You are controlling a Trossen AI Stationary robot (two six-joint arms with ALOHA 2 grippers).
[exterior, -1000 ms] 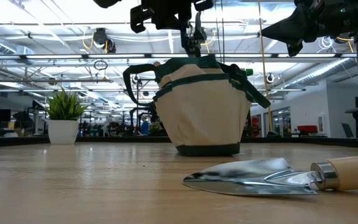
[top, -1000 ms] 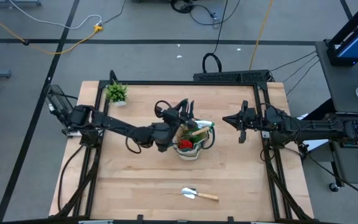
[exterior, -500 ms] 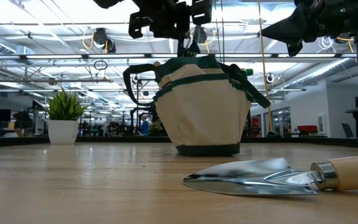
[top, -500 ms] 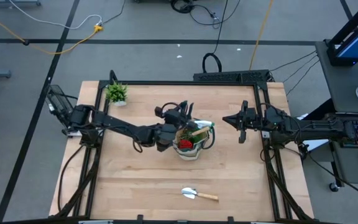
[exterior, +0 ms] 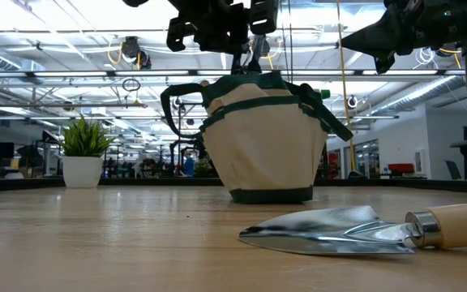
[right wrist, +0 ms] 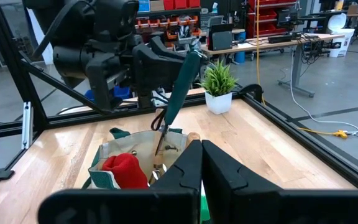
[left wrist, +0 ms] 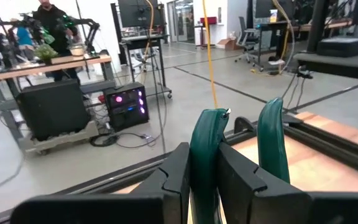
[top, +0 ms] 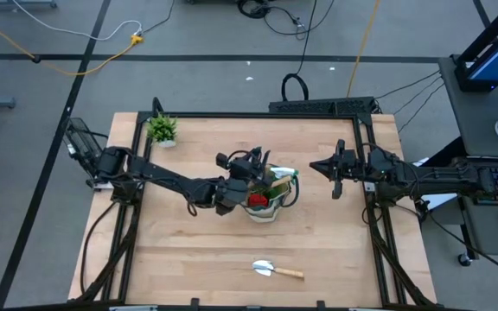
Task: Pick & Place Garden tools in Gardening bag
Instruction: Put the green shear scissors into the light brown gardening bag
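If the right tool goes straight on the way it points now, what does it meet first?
Probably the gardening bag and the left tool shut on its green handle. The right tool, shut, points at them across open table; height is unclear.

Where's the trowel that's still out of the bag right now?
In the high view the trowel lies flat near the table's front edge, straight in front of the gardening bag and well apart from it.

Potted plant (top: 162, 130): white pot, upright, near table's back left corner | wooden table (top: 188, 250): black frame | cables (top: 85, 39): yellow and white, on floor beyond
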